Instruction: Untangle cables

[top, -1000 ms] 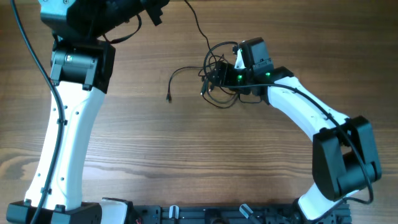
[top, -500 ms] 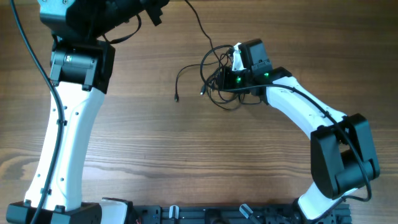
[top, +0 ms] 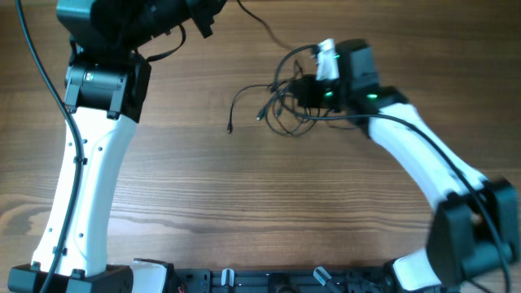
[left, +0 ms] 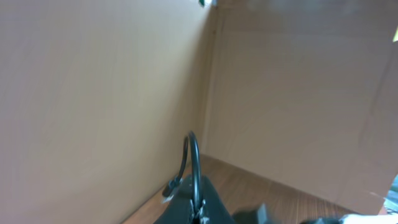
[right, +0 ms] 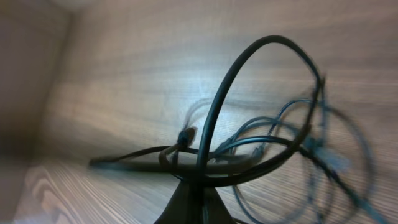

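The cables (top: 285, 102) lie as a tangle of thin black loops on the wooden table, right of centre at the back. One strand ends in a small plug (top: 230, 128) to the left. Another strand (top: 264, 31) runs up to the top edge. My right gripper (top: 308, 88) is shut on strands of the tangle. In the right wrist view its fingers (right: 189, 202) pinch a cable whose loops (right: 261, 112) arch above the wood. My left gripper (left: 198, 208) is shut on a black cable (left: 194, 158) that curls up from its tips; in the overhead view it sits at the top edge (top: 203, 12).
The left arm (top: 89, 163) stretches along the left side of the table. The right arm (top: 423, 163) reaches in from the lower right. A black rail (top: 269, 281) runs along the front edge. Tan walls (left: 298, 93) fill the left wrist view.
My right gripper has shut on the tangle and moved right and towards the back with it. The loose plug end slid slightly right. The left arm has barely moved.
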Tool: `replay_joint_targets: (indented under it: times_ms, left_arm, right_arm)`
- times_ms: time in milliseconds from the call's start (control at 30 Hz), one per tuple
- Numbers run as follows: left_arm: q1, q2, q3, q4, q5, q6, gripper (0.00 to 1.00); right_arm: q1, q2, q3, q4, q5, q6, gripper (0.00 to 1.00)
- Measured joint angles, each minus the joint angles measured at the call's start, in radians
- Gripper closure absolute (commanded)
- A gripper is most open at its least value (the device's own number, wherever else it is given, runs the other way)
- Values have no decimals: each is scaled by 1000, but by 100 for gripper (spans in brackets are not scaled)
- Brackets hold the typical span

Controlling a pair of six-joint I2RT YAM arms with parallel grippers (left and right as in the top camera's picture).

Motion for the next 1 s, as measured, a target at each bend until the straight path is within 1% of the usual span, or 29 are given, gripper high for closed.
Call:
replay_joint_targets:
  times_ms: [133,267,600,667,733,833,900,1000]
  left_arm:
    - [0,0,1,-62,-26,43,96]
    - [0,-1,2,-119,-61,92,96]
    - [18,-1,2,-242,-164,180,96]
    - [30,-1,2,-262,-176,188,96]
    - [38,-1,2,-279,-184,196,96]
    - [41,0,2,-289,-190,218,96]
    - [41,0,2,-292,-192,227,96]
    - [41,0,2,-305,-193,238,96]
  right_arm:
    - [-57,-125,0,-86,-3,-16,96]
    - [-84,-214,0,-150,-4,-42,96]
    - [-100,-396,0,-163,-37,-56,96]
    - [-100,-433,0,-185,-11,-40,96]
    - [-100,-455,1,-234,42,-21,95]
    - [-101,-452,2,-321,51,-30,95]
    - [-97,-438,2,-372,22,-56,96]
    - [-74,-423,1,-412,-16,-135,96]
